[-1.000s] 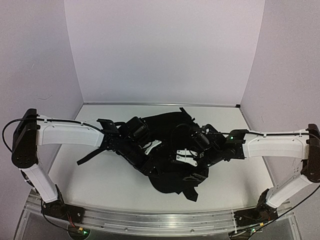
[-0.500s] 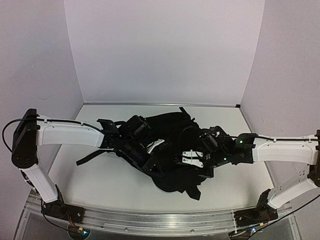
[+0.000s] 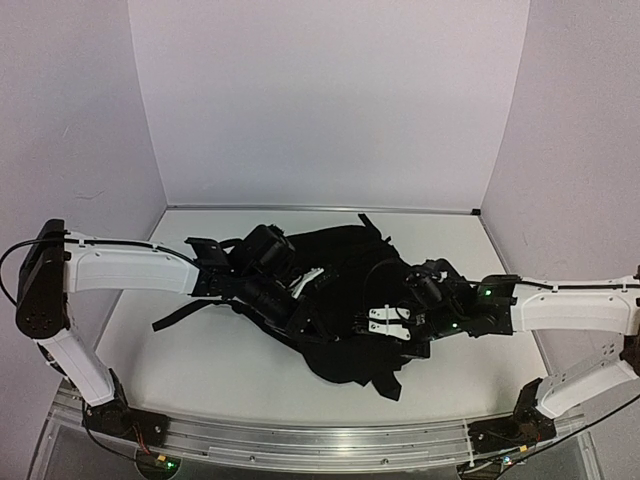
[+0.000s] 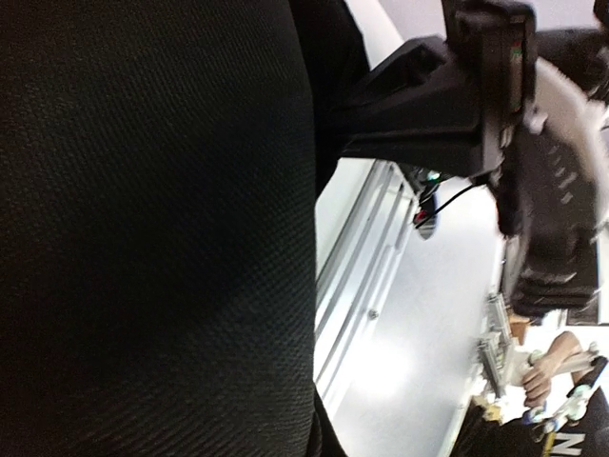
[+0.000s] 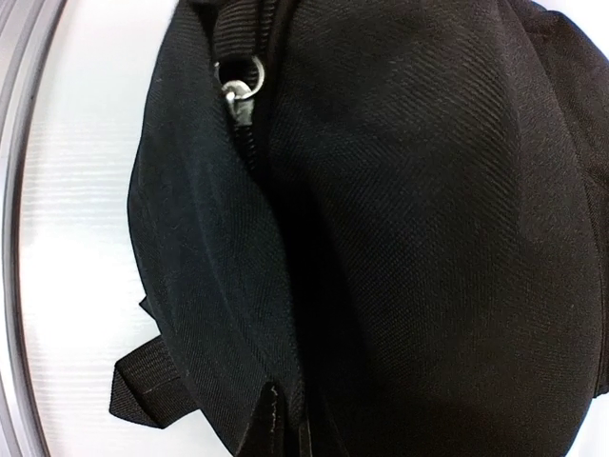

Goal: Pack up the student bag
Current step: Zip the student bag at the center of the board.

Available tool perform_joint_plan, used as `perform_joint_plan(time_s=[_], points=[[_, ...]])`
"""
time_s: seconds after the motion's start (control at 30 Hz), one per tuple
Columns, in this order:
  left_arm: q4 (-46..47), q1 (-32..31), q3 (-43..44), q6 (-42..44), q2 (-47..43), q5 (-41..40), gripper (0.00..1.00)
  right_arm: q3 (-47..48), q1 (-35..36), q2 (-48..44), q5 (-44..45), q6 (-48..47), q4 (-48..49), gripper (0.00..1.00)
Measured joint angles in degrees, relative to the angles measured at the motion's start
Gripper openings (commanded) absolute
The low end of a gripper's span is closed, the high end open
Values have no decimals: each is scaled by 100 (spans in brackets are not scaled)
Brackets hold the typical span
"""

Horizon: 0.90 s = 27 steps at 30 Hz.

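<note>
- Location: the student bag [image 3: 340,255] lies slumped on the table [image 3: 200,370], between the two arms, with both grippers down on it.
- Left gripper [image 3: 306,285]: jaws together and clamped on a tented fold of bag cloth [image 4: 400,105]. In the wrist view the cloth is drawn taut into the jaws, and the rest of the panel hangs to one side of them.
- Right gripper [image 3: 384,319]: jaws together. Its fingertips are visible at the bottom edge of its own wrist view, and a ridge of fabric runs straight into where they sit, so it appears to pinch the bag beside the zip line.
- Zip pull [image 5: 238,88]: ahead of the right jaws, at the far end of the seam. That stretch of the zip looks closed, though the teeth are hard to make out.
- A webbing loop [image 5: 143,379] sticks out to one side of the right jaws, and a long strap [image 3: 175,318] trails on the table beyond the left jaws.
- Step in hand, as judged: securing two holds on the cloth in order to tension or spread the bag near its zip — no contents are visible.
- To do it well: draw the two holds apart gently and evenly so that the seam straightens between the jaws.
- Check that each pinch holds a single layer near the zip, not a bunched handful.
- Risk: thin cloth may slip out of shut jaws under a sharp tug, and the loose straps may snag.
</note>
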Motion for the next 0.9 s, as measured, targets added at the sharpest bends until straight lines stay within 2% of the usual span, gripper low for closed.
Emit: perform_joint_plan(time_s=[0.27,0.4,0.57,0.77,0.9], points=[[1408,78,-357,-1154,223,813,0,-153,87,-2,430,-142,271,0],[1710,78,-517,-1381,258,832,0,-218,91,-11,544,-198,321,0],[966,82,-516,-1117,0,298,0,-351,128,-186,675,-246,390,0],[-272,93,-516,-660,-806,-742,0,-524,153,-526,831,-352,506,0],[-701,226,-560,-505,-1230,-1176,0,-661,135,-740,883,-450,619,0]])
